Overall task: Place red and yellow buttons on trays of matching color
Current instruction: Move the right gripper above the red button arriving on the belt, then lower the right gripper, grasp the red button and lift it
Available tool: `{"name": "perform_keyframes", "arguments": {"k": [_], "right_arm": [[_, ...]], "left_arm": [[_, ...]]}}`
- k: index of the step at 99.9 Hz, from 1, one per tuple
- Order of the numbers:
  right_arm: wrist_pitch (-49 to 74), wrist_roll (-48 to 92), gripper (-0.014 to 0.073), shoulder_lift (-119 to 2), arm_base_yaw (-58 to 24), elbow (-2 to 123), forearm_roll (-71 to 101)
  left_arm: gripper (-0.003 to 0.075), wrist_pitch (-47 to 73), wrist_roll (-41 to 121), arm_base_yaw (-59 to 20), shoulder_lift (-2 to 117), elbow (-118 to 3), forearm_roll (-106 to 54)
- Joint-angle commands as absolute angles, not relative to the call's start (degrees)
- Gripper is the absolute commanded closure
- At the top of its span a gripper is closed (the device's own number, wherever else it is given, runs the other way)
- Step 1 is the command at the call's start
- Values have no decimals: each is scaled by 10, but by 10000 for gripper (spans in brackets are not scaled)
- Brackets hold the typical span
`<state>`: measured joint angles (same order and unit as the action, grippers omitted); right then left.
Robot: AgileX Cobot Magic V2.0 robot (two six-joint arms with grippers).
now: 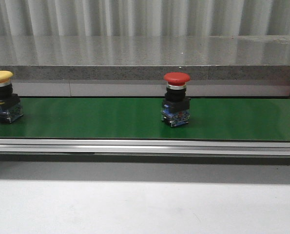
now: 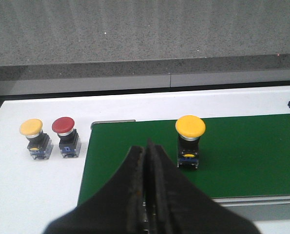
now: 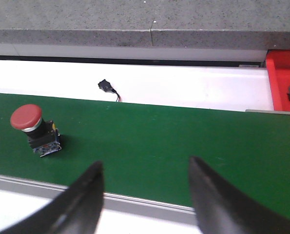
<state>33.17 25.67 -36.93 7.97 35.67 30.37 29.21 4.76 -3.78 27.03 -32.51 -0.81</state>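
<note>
Facing belt: red mushroom-head button (image 1: 176, 105) upright mid green conveyor belt (image 1: 110, 119); yellow mushroom-head button (image 1: 2, 96) at nine o'clock.
Left wrist: left gripper (image 2: 147, 161) pressed together, empty; yellow button at two o'clock; spare button pair (image 2: 49, 138) off-belt, likely waiting.
Right wrist: right gripper (image 3: 145, 187) spread, probably readied; glossy red button at ten o'clock; red tray (image 3: 281, 80) corner at two o'clock.

Matt green belt (image 1: 110, 119); brushed metal rail (image 1: 145, 146); glossy plastic caps on red button (image 1: 177, 78) and yellow button (image 1: 0, 76); speckled stone-like ledge (image 1: 135, 72).
</note>
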Motion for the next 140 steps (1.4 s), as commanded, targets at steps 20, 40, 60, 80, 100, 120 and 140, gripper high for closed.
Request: {"name": "perform_keyframes", "arguments": {"k": [20,40,60,80,100,120,140], "right_arm": [[304,292,-41,-394,67,392,340],[332,305,-41,-487,13,451,341],[340,306,-41,-608,-50,492,341],[310,316,-41,-714,-100,511,340],[270,330,-41,-791,-112,534,340],[260,330,-41,-842,-112,561,340],[255,330,1,-864,-112,575,340]], "left_arm": [[741,250,46,-43,272,-340,-11],[741,250,46,-43,272,-340,-11],[741,250,46,-43,272,-340,-11],[741,250,46,-43,272,-340,-11],[741,250,46,-43,272,-340,-11],[741,250,46,-43,272,-340,-11],[741,250,46,-43,272,-340,-11]]}}
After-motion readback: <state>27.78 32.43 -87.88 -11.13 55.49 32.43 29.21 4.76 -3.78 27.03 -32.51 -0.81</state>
